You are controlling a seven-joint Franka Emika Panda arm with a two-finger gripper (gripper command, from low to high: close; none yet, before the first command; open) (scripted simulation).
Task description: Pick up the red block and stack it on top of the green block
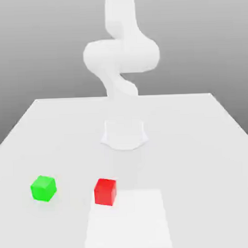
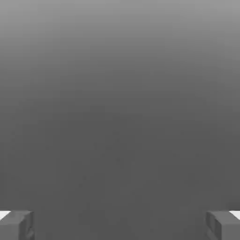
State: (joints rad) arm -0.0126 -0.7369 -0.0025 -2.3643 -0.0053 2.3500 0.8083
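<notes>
Gripper (image 2: pixel 120 225): standing wide apart, clamping nothing, touching nothing; bare grey ground lying between the fingers.
Fingers (image 2: pixel 16 225): showing as two grey tips at opposite edges of the hand view, nothing lying in the gap.
Arm (image 1: pixel 121 55): rising pale white above the far middle of the table in the exterior view, running up out of the top of the view.
Red block (image 1: pixel 105 191): sitting flat on the table, near the front, slightly toward the exterior view's left of centre; not being held.
Green block (image 1: pixel 43 188): sitting on the table toward the exterior view's left of the red block, near it but apart, carrying nothing on top.
Table (image 1: pixel 197 143): lying white and level under both blocks, with a brighter patch just beside the red block toward the front.
Exterior view: giving blocks, table and arm.
Hand view: giving the finger tips against plain grey.
</notes>
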